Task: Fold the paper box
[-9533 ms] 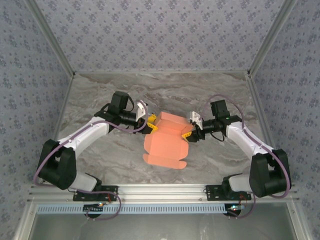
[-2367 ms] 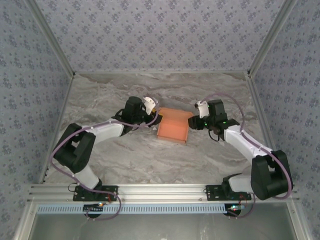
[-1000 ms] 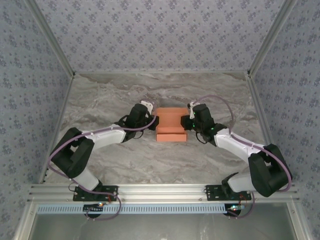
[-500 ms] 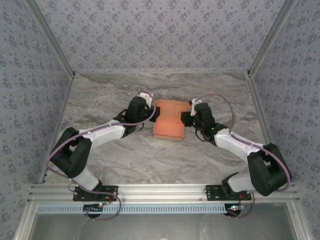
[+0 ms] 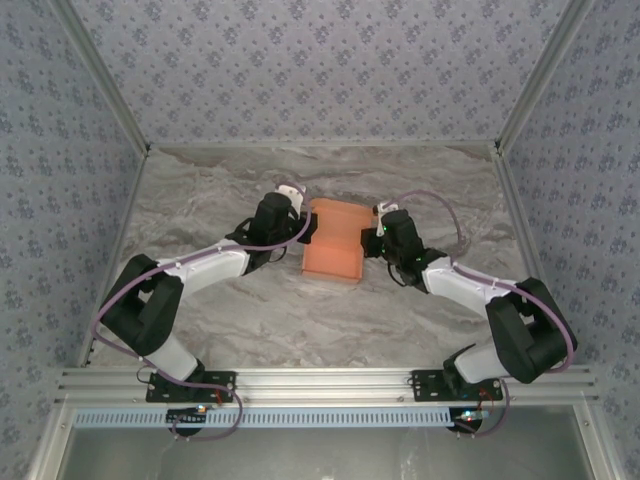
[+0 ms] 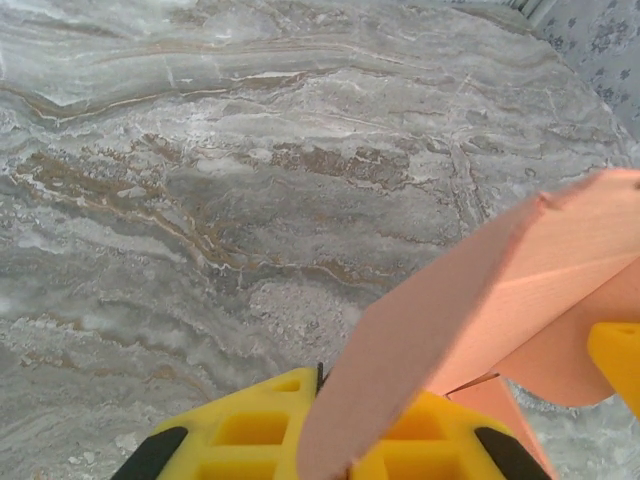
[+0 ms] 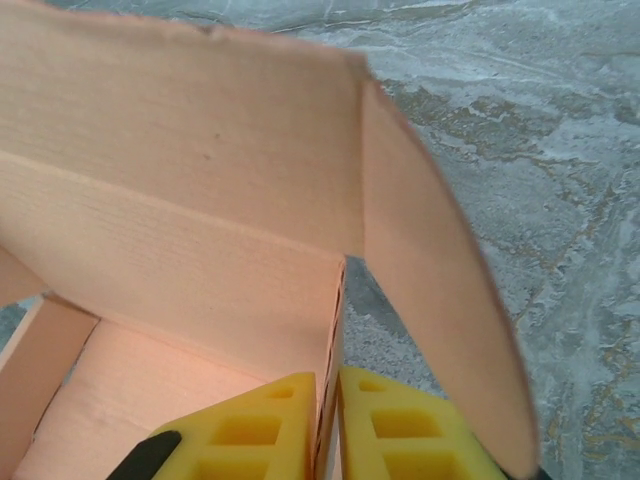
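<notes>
Versus roughly ten seconds back, the salmon-orange thin cardboard paper box (image 5: 333,245) is no longer a spread-out blank with flaps trailing toward the bases. It now reads as a compact rectangular open shape, and both arms sit tighter against it. Left to right: left gripper (image 5: 303,228) is at the box's left edge. In the left wrist view its yellow fingers (image 6: 250,435) are pressed together on a slanted cardboard panel of the paper box (image 6: 520,290), which runs up and right from the left gripper (image 6: 338,405). Box sits mid-table, a bit toward the far side, over the grey marbled tabletop (image 5: 250,310), directly between the two grippers; can't tell whether it rests on the surface or hangs just off it. Right gripper (image 5: 372,238) is at the box's right edge. In the right wrist view the right gripper (image 7: 330,385) has its yellow fingers (image 7: 240,435) nearly touching, pinching the thin right wall of the paper box (image 7: 200,200). One finger is inside, one outside. Rounded flap (image 7: 440,300) fans out to the right of that wall, over the tabletop (image 7: 560,150).
</notes>
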You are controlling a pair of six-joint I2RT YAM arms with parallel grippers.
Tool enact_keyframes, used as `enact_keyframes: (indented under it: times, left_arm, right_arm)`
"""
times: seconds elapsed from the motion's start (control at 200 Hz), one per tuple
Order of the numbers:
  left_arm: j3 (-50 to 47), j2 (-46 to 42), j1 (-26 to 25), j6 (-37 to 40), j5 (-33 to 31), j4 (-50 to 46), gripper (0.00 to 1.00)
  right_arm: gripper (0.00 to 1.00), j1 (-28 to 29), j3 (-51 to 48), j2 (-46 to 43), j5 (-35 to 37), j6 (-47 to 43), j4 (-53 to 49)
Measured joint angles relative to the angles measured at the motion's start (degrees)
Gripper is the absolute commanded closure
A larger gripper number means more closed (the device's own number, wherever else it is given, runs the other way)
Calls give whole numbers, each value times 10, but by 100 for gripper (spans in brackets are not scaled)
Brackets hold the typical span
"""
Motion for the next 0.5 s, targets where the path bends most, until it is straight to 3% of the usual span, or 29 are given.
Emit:
enact_keyframes:
  times: [0.245, 0.5]
  left_arm:
    - [0, 12, -3, -28, -15, -8, 91]
    - [0, 12, -38, -55, -109, -1, 93]
  right_arm:
    - [85, 52, 0, -8, 123, 18, 4]
    - [86, 145, 0, -9, 308, 83, -3]
